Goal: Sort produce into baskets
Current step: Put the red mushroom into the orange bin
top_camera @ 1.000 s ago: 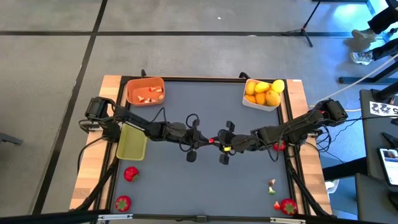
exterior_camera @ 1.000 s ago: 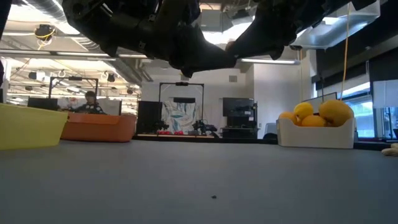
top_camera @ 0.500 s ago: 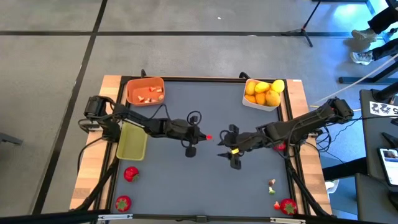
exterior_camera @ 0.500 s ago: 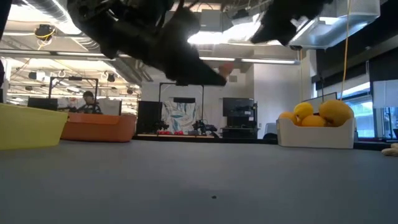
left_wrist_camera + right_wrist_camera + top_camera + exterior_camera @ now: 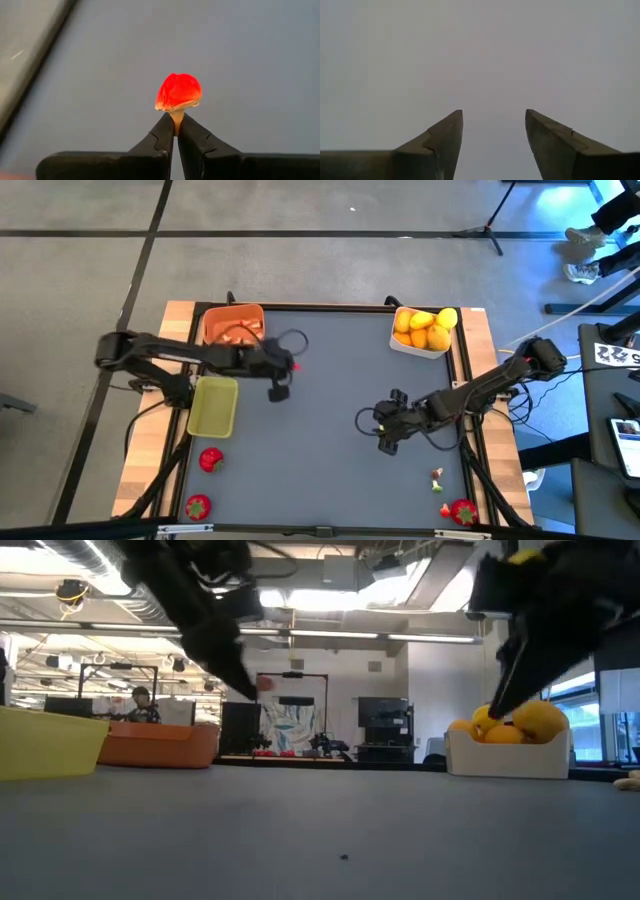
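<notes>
My left gripper point(image 5: 288, 366) hangs above the table just right of the orange basket point(image 5: 233, 326), shut on a small produce piece with a red cap and a pale stem point(image 5: 178, 92); the low view shows the piece point(image 5: 265, 683) high above the table. My right gripper point(image 5: 366, 428) stands open over bare table right of the middle, nothing between its fingers point(image 5: 494, 117). The orange basket holds a few pale-and-red bits. The white basket point(image 5: 422, 330) holds yellow and orange citrus. The yellow-green basket point(image 5: 213, 406) lies at the left edge. My left gripper pinches the piece's pale stem point(image 5: 176, 117) between its two fingertips, only at their free ends. The red cap stands out beyond the tips. The fingers slant down toward the table's middle, and the piece is lifted clear of the table.
Two strawberries point(image 5: 210, 459) point(image 5: 197, 506) lie near the front left, a third point(image 5: 463, 511) at the front right, with a small pale-and-red bit point(image 5: 437, 478) beside it. The table's middle is bare grey mat point(image 5: 330, 470).
The two grippers stood together at the table's middle with the red piece between them. My left gripper has since carried the piece toward the far left, to beside the orange basket. My right gripper has drawn back toward the table's near right and sunk a little.
</notes>
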Robot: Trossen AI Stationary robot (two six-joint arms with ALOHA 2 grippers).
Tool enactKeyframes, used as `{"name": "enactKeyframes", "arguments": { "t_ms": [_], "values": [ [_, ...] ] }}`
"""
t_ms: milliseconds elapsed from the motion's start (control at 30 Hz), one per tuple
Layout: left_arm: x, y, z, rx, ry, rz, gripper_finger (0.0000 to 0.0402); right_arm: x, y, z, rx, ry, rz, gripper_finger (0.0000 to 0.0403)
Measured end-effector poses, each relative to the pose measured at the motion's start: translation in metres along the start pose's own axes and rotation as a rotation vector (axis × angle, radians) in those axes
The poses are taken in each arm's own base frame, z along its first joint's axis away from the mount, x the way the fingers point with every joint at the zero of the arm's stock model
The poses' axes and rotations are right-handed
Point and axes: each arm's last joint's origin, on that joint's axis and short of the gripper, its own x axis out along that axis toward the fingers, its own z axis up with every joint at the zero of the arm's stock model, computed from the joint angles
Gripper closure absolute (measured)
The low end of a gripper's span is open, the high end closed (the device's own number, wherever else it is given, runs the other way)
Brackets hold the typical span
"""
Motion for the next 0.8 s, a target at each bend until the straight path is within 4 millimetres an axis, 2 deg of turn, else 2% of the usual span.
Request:
{"name": "enactKeyframes", "arguments": {
  "t_ms": [167,300,567,800],
  "values": [
    [-0.029,0.044,-0.013,-0.139,0.073,0.169,0.0381,0.010,-0.007,-0.014,0.053,0.031,-0.039,0.0189],
    [-0.041,0.076,-0.023,-0.254,0.109,0.258,0.0383,0.013,-0.009,-0.017,0.071,0.013,-0.033,0.0189],
    [-0.032,0.118,-0.048,-0.377,0.214,0.379,0.0378,0.014,-0.006,-0.013,0.080,-0.035,0.002,0.0189],
    [-0.020,0.133,-0.072,-0.455,0.281,0.431,0.0371,0.014,-0.006,-0.013,0.079,-0.045,-0.011,0.0189]
  ]
}}
